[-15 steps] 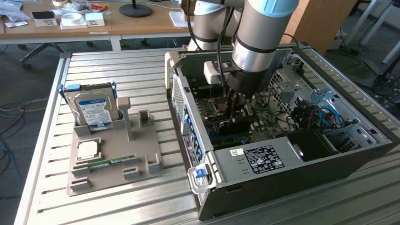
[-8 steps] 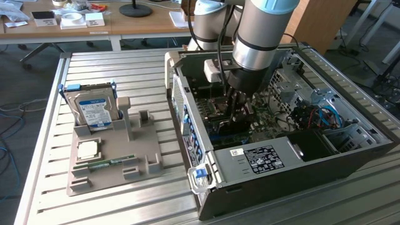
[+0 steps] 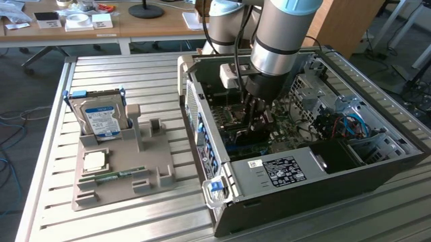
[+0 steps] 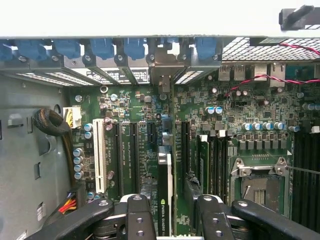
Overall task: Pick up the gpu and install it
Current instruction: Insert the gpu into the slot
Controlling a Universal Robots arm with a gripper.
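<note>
A slatted metal bench (image 3: 114, 70) of pale grey ribs spreads under the work. Beyond the hand, a wooden desk (image 3: 145, 27) on pale legs runs along the back — white boxes (image 3: 101, 21), a roll of tape (image 3: 77, 18) and a round black lamp base (image 3: 146, 10) sit on it. The floor (image 3: 27, 85) is dark grey carpet, with loose cables (image 3: 10, 121) trailing across it. Daylight falls across the bench.
</note>
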